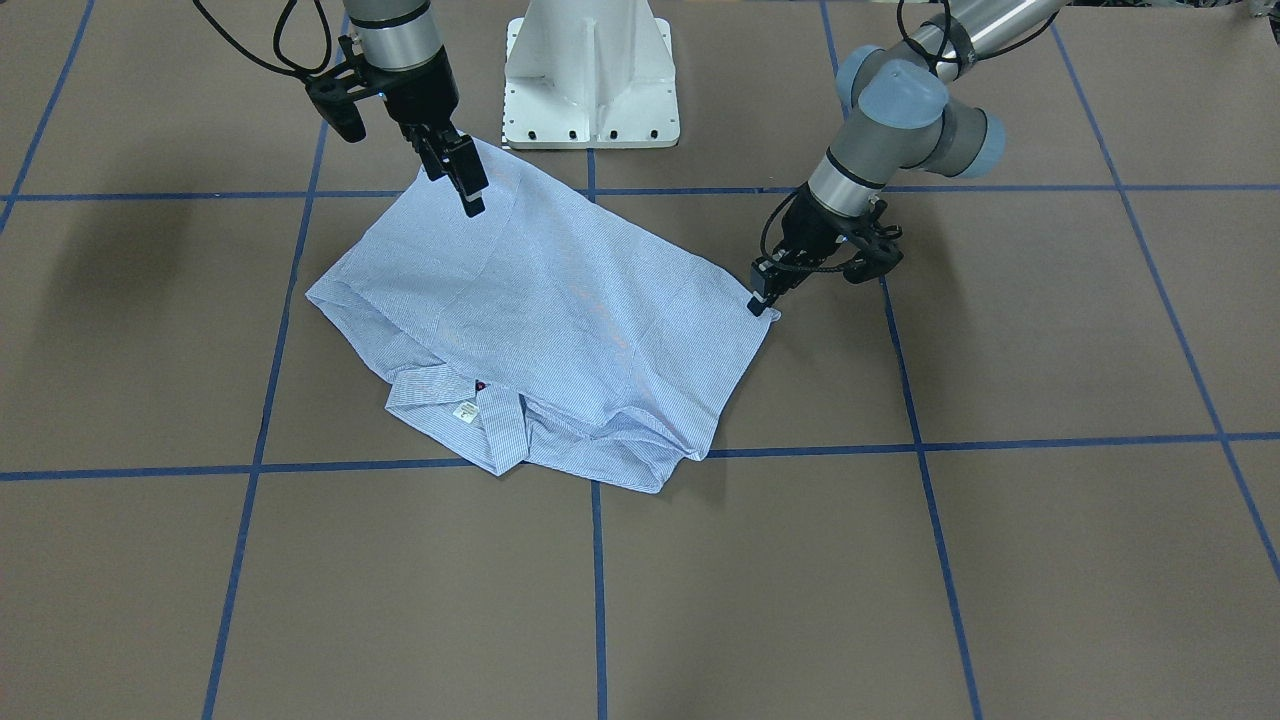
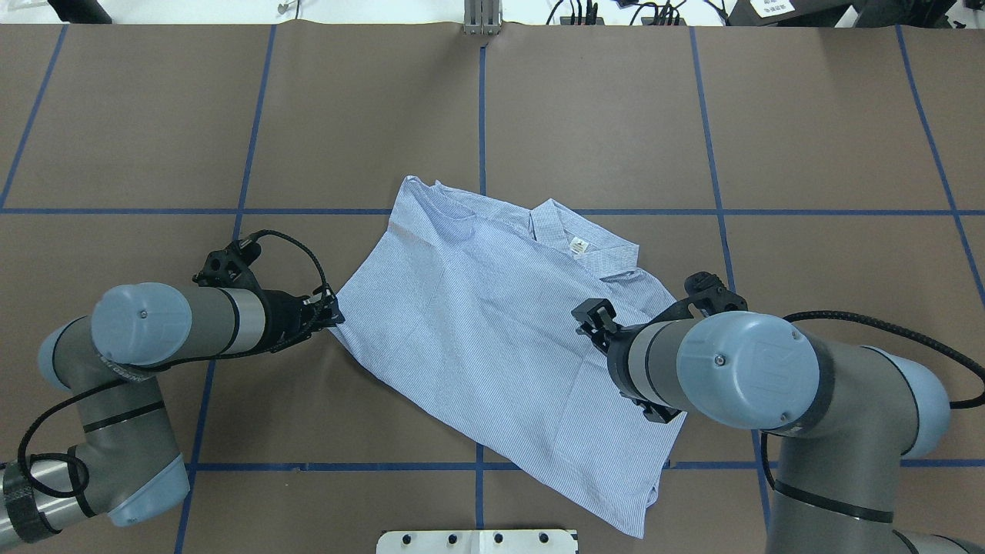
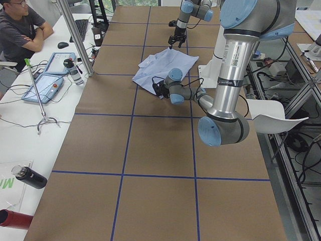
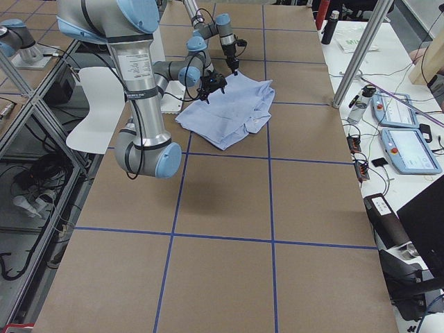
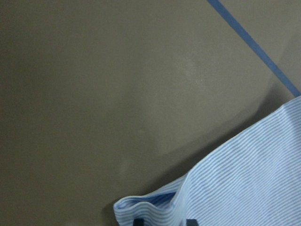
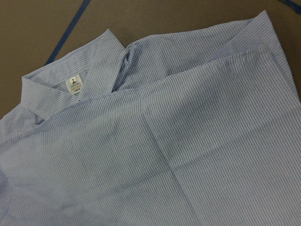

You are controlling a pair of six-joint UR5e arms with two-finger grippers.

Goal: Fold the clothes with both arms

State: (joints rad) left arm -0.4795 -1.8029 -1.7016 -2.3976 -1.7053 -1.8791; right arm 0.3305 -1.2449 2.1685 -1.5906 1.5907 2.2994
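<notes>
The light blue-and-white pinstriped shirt (image 2: 492, 338) lies partly folded on the brown table, collar and white neck label (image 2: 578, 246) toward the far side. It also shows in the front view (image 1: 560, 320). My left gripper (image 2: 334, 312) is low at the shirt's left corner. In the left wrist view that corner (image 5: 155, 207) sits between the fingertips (image 5: 138, 220), and the gripper looks shut on it (image 1: 762, 302). My right gripper (image 1: 473, 205) hovers above the shirt near the robot-side edge. Its fingers are wide open and hold nothing. The right wrist view shows the shirt and its label (image 6: 73, 83).
The white pedestal base (image 1: 590, 75) stands just behind the shirt. Blue tape lines (image 1: 595, 590) grid the table. Operators' desks with tablets and bottles (image 3: 47, 80) line the far side, and a person (image 3: 20, 30) sits there.
</notes>
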